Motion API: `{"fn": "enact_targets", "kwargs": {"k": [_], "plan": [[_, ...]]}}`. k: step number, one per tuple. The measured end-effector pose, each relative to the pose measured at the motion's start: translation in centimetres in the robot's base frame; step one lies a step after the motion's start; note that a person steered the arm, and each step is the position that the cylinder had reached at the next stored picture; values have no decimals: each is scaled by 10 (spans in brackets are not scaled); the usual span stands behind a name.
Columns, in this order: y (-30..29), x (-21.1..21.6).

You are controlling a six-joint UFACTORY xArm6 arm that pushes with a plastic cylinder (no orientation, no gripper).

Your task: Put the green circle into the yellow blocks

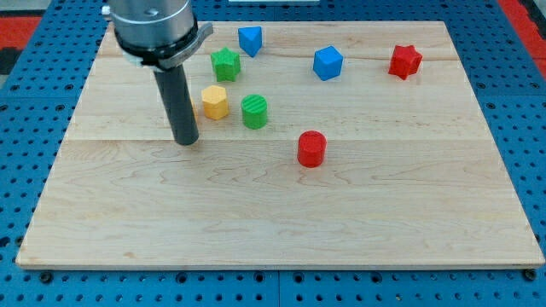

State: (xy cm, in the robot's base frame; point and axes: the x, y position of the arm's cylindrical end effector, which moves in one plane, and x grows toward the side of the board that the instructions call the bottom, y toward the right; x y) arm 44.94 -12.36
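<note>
Contact is absent: my tip (pixel 186 140), a bare rod that grasps nothing, rests just left of the yellow block (pixel 214 101), with the green circle (pixel 254 112) beyond it on the right, so a push needs the circle's far side.
</note>
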Motion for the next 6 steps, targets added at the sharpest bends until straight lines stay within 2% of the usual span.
{"fn": "enact_targets", "kwargs": {"k": [2,3,5,6], "plan": [[-59,0],[-38,1],[127,-4],[171,-6]]}}
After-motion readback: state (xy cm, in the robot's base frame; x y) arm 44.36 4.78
